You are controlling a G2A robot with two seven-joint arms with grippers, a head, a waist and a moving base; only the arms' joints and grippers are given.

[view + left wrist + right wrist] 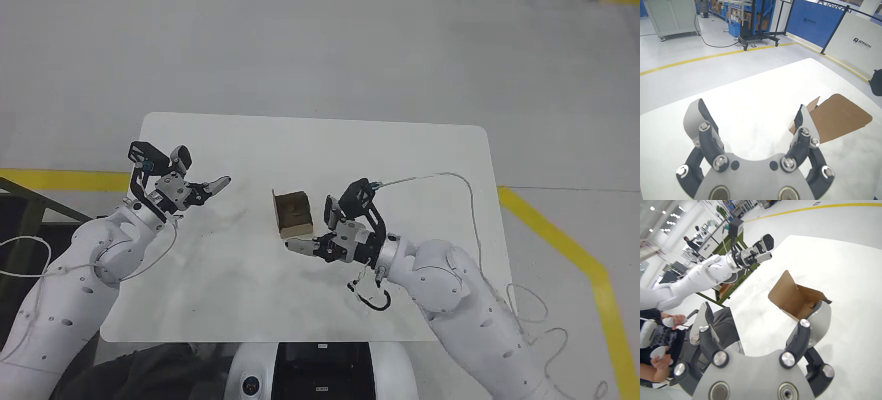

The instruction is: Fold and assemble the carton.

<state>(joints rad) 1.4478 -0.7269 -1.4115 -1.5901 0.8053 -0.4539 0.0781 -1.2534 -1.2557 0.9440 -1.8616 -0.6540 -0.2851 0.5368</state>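
A small brown carton (pixel 293 212) is sitting near the middle of a white table (pixel 420 150), one flap standing up and its inside showing. The right gripper (pixel 316 228) is hovering at about four o'clock from the carton, fingers spread wide and gripping nothing. Both fingertips are well above the carton, not touching it. The left gripper (pixel 198 172) is hanging at nine o'clock, well apart from the carton, its fingers also wide open and empty

matt brown cardboard carton (pixel 293 211), smooth white table (pixel 420 150)
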